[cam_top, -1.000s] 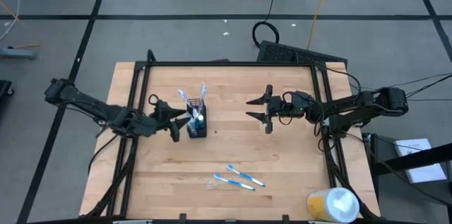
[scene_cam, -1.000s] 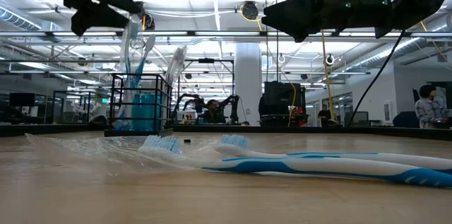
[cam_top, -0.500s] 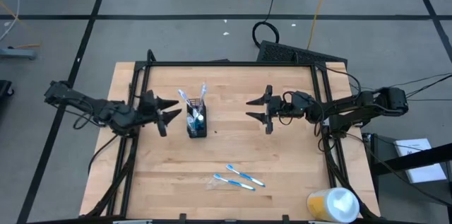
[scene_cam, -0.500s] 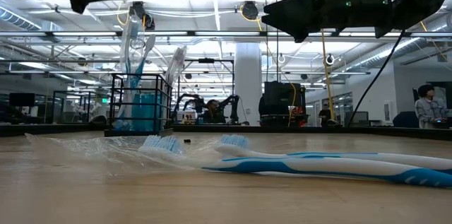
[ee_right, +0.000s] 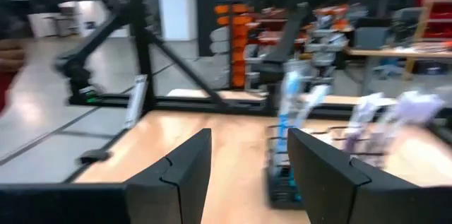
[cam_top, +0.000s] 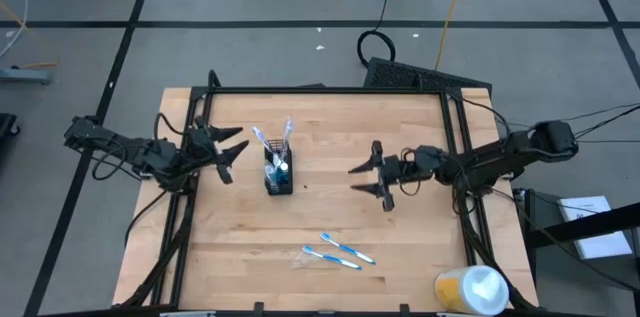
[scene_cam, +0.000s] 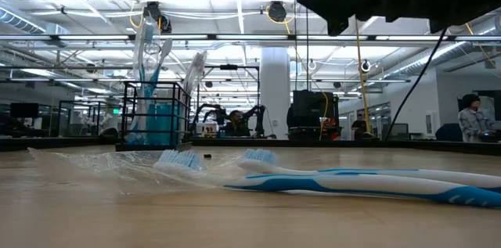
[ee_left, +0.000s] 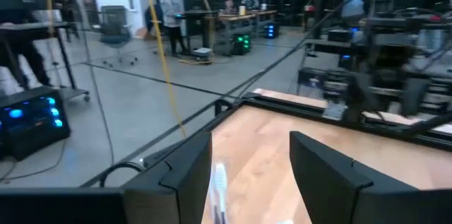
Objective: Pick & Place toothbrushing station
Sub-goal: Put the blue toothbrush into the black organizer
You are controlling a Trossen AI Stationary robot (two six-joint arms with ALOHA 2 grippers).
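While both arms hang clear above the wooden table (cam_top: 320, 207), nothing gripped by either. Small black rectangular mesh holder (cam_top: 279, 175) standing upright at left of centre, slim blue-and-white toothbrushes (cam_top: 270, 144) rising from it towards 12 o'clock. Two further blue-and-white toothbrushes (cam_top: 340, 252) lying flat near the front, towards 5 o'clock of the holder, long axes running roughly 10 to 4 o'clock, apparently on clear plastic wrap (scene_cam: 94, 166). Left gripper (cam_top: 232, 150) fingers apart, empty, at 9 o'clock of the holder. Right gripper (cam_top: 366, 177) fingers apart, empty, at 1 o'clock of the loose brushes; judged the nearer arm for them.
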